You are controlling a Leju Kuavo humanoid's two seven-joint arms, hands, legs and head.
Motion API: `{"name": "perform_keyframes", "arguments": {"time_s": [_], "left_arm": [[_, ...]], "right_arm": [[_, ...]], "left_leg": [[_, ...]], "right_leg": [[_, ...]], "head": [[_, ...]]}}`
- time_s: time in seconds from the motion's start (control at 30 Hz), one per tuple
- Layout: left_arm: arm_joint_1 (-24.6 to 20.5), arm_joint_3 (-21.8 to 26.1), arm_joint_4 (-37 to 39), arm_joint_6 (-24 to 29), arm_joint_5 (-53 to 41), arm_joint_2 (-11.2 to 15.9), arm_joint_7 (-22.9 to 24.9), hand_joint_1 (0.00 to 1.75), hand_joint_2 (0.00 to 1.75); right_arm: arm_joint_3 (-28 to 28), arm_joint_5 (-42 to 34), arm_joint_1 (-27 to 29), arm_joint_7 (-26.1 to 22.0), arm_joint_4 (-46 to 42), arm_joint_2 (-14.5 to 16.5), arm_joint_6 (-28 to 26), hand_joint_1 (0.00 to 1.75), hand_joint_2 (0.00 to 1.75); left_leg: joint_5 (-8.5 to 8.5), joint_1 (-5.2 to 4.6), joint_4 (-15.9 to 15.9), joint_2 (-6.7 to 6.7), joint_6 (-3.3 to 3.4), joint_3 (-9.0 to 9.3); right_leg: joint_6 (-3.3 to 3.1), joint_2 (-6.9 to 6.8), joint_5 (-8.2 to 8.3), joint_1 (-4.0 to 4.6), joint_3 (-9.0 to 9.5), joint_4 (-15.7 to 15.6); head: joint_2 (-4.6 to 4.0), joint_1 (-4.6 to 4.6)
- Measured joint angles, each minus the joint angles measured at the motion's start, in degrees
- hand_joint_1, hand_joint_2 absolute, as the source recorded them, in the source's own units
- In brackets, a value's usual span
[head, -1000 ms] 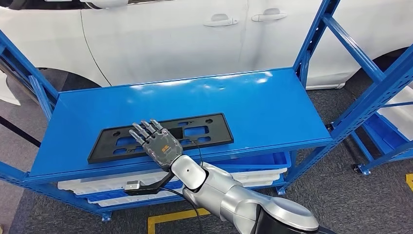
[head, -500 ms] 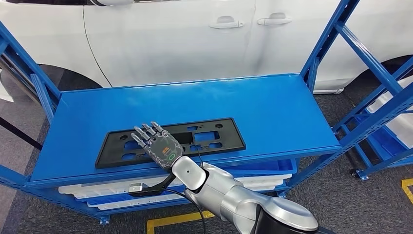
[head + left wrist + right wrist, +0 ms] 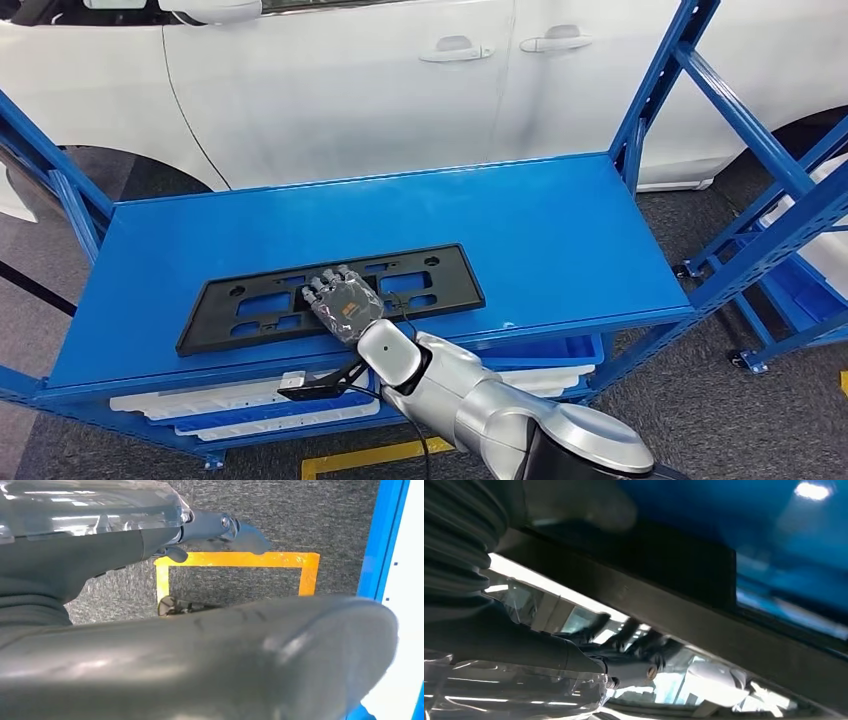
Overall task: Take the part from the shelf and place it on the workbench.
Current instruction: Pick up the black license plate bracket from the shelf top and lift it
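Observation:
The part [image 3: 240, 305] is a long black plate frame lying flat near the front edge of the blue shelf board [image 3: 400, 210]. My right hand [image 3: 343, 303] is over its middle, fingers bent down onto it. In the right wrist view the part's dark edge [image 3: 674, 615] runs between the blurred thumb and the curled fingers [image 3: 634, 645]; I cannot tell whether they grip it. My left hand [image 3: 220, 527] hangs over the grey floor and holds nothing, its fingers apart.
A white car [image 3: 350, 90] stands right behind the shelf. Blue uprights [image 3: 650, 90] frame the shelf's right end, and another rack [image 3: 800, 270] stands further right. White and blue trays [image 3: 200, 415] fill the level below. Yellow floor marking [image 3: 370, 455] lies in front.
My right hand has come down over the part's middle, and its fingers, stretched out before, now bend down onto it. The camera has shifted a little; the part still lies flat.

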Motion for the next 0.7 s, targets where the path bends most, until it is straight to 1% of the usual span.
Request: {"name": "perform_keyframes", "arguments": {"time_s": [0.03,0.07,0.1,0.13,0.17,0.2,0.23,0.27,0.33,0.37,0.4,0.43,0.47,0.5,0.53,0.57,0.6,0.63,0.67,0.7], "left_arm": [[0.1,0.0,0.0,-0.1,0.0,0.0,0.0,0.00,0.00],[0.1,0.0,0.0,-0.3,0.1,0.1,-0.2,0.00,0.00],[0.1,0.0,0.0,-0.6,0.1,0.1,-0.4,0.00,0.00],[0.1,0.0,0.0,-1.0,0.2,0.2,-0.8,0.00,0.00],[0.1,0.0,0.0,-1.4,0.3,0.2,-1.3,0.00,0.00],[0.0,0.0,0.0,-1.8,0.3,0.2,-1.8,0.00,0.00],[0.0,0.0,0.0,-2.1,0.3,0.2,-2.3,0.00,0.00],[0.0,0.0,0.0,-2.4,0.4,0.2,-2.7,0.00,0.00],[0.1,0.1,0.0,-2.8,0.5,0.2,-3.2,0.00,0.00],[0.1,0.1,0.0,-3.0,0.5,0.2,-3.4,0.00,0.44],[0.0,0.1,0.0,-3.0,0.5,0.2,-3.5,0.00,0.87],[0.0,0.1,0.0,-3.1,0.5,0.2,-3.7,0.00,1.31],[0.0,0.1,0.0,-3.2,0.5,0.3,-4.1,0.00,1.75],[0.0,0.1,0.0,-3.3,0.4,0.3,-4.6,0.00,1.75],[0.1,0.1,0.0,-3.5,0.2,0.3,-5.3,0.00,1.75],[0.1,0.1,0.0,-3.7,0.1,0.3,-5.9,0.00,1.75],[0.1,0.1,0.0,-4.1,-0.2,0.3,-6.4,0.00,1.75],[0.0,0.1,0.0,-4.4,-0.4,0.3,-6.7,0.00,1.75],[0.0,0.1,0.0,-4.6,-0.5,0.3,-6.8,0.00,1.75],[0.0,0.1,0.0,-4.8,-0.7,0.2,-6.7,0.00,1.75]], "right_arm": [[0.0,0.0,0.1,0.0,0.2,0.0,0.1,1.75,1.75],[0.0,0.0,0.1,0.0,0.3,0.0,0.1,1.75,1.75],[0.0,0.0,0.1,0.0,0.4,0.0,0.1,1.75,1.75],[0.0,0.0,0.1,0.0,0.4,0.0,0.1,1.75,1.75],[0.0,-0.1,0.0,0.0,0.4,0.0,0.2,1.75,1.75],[0.0,-0.1,0.0,0.0,0.4,0.0,0.2,1.75,1.75],[0.0,-0.1,-0.1,0.0,0.4,0.0,0.2,1.75,1.75],[0.0,-0.1,-0.1,0.0,0.4,0.0,0.2,1.75,1.75],[0.0,-0.1,-0.2,0.0,0.4,0.0,0.2,1.75,1.75],[0.0,-0.2,-0.3,0.0,0.4,0.0,0.2,1.75,1.75],[0.0,-0.2,-0.3,0.0,0.4,0.0,0.2,1.75,1.75],[0.0,-0.2,-0.4,-0.1,0.4,0.0,0.2,1.75,1.75],[0.0,-0.2,-0.3,-0.1,0.4,0.0,0.2,1.75,1.75],[0.0,-0.2,-0.3,-0.1,0.5,-0.1,0.2,1.75,1.75],[0.0,-0.3,-0.3,-0.2,0.5,-0.1,0.1,1.75,1.75],[0.0,-0.4,-0.3,-0.2,0.6,-0.1,0.1,1.75,1.75],[-0.1,-0.6,-0.3,-0.3,0.6,-0.1,0.1,1.75,1.75],[-0.3,-0.8,-0.3,-0.5,0.6,-0.1,0.0,1.75,1.75],[-0.5,-1.1,-0.4,-0.7,0.6,-0.1,-0.1,1.75,1.75],[-0.8,-1.4,-0.5,-0.9,0.6,-0.1,-0.1,1.75,1.75]], "left_leg": [[0.08,0.05,1.6,0.00,-0.16,-1.06],[1.30,0.11,0.9,0.02,-0.28,-1.04],[3.42,0.18,-2.0,0.05,-0.35,0.13],[5.46,0.27,-6.0,0.10,-0.36,1.86],[6.86,0.21,-9.5,0.10,-0.21,3.48],[7.59,0.15,-11.9,0.06,0.13,4.55],[7.59,0.07,-12.9,-0.01,0.54,4.97],[7.49,-0.07,-12.9,-0.11,1.02,4.98],[7.63,0.04,-13.0,-0.12,1.84,4.95],[7.71,0.10,-13.1,-0.09,2.24,4.98],[7.79,0.18,-13.2,-0.05,2.57,5.01],[7.80,0.18,-13.3,-0.03,2.78,5.01],[7.79,0.16,-13.3,-0.01,2.92,4.99],[7.78,0.13,-13.2,-0.01,2.96,4.98],[7.76,0.11,-13.2,-0.04,2.97,4.99],[7.75,0.09,-13.2,-0.10,2.95,5.04],[7.72,0.06,-13.2,-0.17,2.92,5.14],[7.68,0.04,-13.2,-0.26,2.86,5.25],[7.61,-0.04,-13.2,-0.32,2.73,5.29],[7.58,-0.12,-13.2,-0.36,2.53,5.29]], "right_leg": [[-0.01,0.01,-0.13,0.02,0.02,0.1],[0.06,0.06,-0.30,0.00,0.08,0.3],[0.21,0.12,-0.55,-0.06,0.18,0.5],[0.44,0.16,-0.85,-0.10,0.24,0.9],[0.73,0.21,-1.16,-0.02,0.18,1.3],[1.01,0.26,-1.38,0.09,0.06,1.7],[1.24,0.29,-1.49,0.22,-0.09,1.9],[1.45,0.33,-1.49,0.32,-0.19,2.0],[1.95,0.33,-1.75,0.21,-0.26,2.2],[2.27,0.29,-2.51,0.13,-0.68,3.2],[2.59,0.24,-3.83,0.02,-1.63,5.3],[2.85,0.19,-5.60,-0.11,-3.20,8.6],[3.03,0.16,-7.44,-0.20,-5.19,12.7],[3.14,0.16,-8.77,-0.28,-7.08,16.4],[3.17,0.15,-9.13,-0.32,-8.35,18.7],[3.09,0.15,-8.29,-0.33,-8.52,18.6],[2.87,0.15,-6.45,-0.30,-7.46,16.2],[2.47,0.16,-4.07,-0.19,-5.47,11.9],[2.03,0.15,-2.31,-0.01,-3.44,7.5],[1.66,0.13,-1.14,0.19,-1.92,4.2]], "head": [[0.00,0.00],[0.00,0.01],[0.00,0.01],[0.00,0.01],[0.00,0.01],[0.00,0.00],[0.00,0.01],[0.00,0.01],[0.00,0.02],[0.00,0.02],[0.00,0.02],[0.00,0.02],[0.00,0.02],[0.00,0.02],[0.00,0.02],[0.00,0.02],[0.00,0.02],[0.00,0.02],[0.00,0.02],[0.00,0.02]]}}
